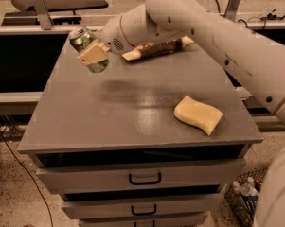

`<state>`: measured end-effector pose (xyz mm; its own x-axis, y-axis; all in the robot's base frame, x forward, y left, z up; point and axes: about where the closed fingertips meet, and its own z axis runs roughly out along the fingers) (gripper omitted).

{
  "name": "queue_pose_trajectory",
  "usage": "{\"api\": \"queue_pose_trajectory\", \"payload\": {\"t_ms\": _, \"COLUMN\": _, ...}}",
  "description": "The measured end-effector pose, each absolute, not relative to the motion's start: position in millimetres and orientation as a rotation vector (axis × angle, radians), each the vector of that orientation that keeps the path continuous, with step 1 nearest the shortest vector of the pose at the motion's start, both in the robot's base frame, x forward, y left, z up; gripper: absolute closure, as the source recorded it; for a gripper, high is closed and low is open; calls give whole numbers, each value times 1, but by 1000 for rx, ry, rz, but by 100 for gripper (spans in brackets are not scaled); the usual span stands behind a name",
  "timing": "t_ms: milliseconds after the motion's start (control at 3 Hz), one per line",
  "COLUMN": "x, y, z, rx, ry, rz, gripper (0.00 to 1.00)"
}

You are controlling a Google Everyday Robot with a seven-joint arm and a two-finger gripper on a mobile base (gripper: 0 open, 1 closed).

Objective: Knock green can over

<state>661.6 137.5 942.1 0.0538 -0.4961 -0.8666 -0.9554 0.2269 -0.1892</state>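
The green can [84, 40], green with white patches and a silver top, is held tilted in the air above the grey cabinet top [109, 112], at its back left. My gripper [91, 54] is shut on the can, with one cream finger [92, 54] across its side. The can's bottom hangs clear of the surface, its top leaning to the back left. My white arm reaches in from the upper right.
A yellow sponge [198, 114] lies on the right of the cabinet top. A brown snack bag [156, 48] lies at the back, partly behind my arm. Drawers [144, 178] are below the front edge. A basket with bottles [241, 193] stands on the floor at the right.
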Motion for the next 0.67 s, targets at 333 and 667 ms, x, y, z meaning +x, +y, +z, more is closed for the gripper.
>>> {"api": "queue_pose_trajectory", "payload": {"t_ms": 333, "x": 660, "y": 109, "z": 918, "rx": -1552, "ry": 1688, "rz": 557, "gripper": 100}}
{"api": "queue_pose_trajectory", "payload": {"t_ms": 667, "x": 653, "y": 95, "z": 895, "rx": -1684, "ry": 1764, "rz": 504, "gripper": 100}}
